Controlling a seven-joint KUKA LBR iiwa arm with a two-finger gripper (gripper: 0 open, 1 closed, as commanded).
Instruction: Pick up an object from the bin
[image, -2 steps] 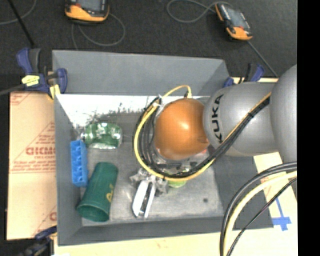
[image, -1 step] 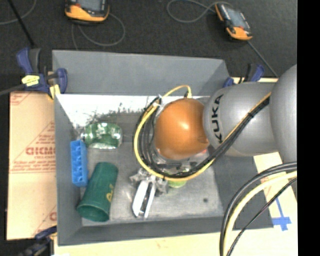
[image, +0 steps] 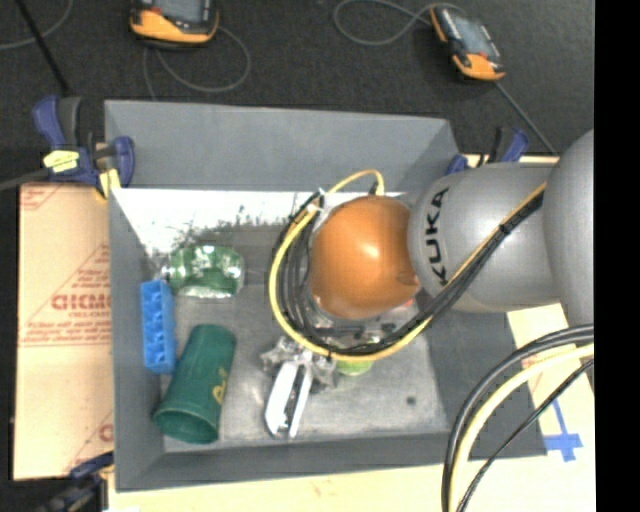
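White oblong obj by jaws, nr green cup

Single camera, looking down on the bin, slightly oblique, fairly close, arm entering right

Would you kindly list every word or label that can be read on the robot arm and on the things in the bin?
"KUKA": black letters running along the grey arm link.
Green cup: a yellowish mark on its side, too blurred to read.
Green and white packet: its print is too blurred to read.
Blue block: no text can be seen on it.
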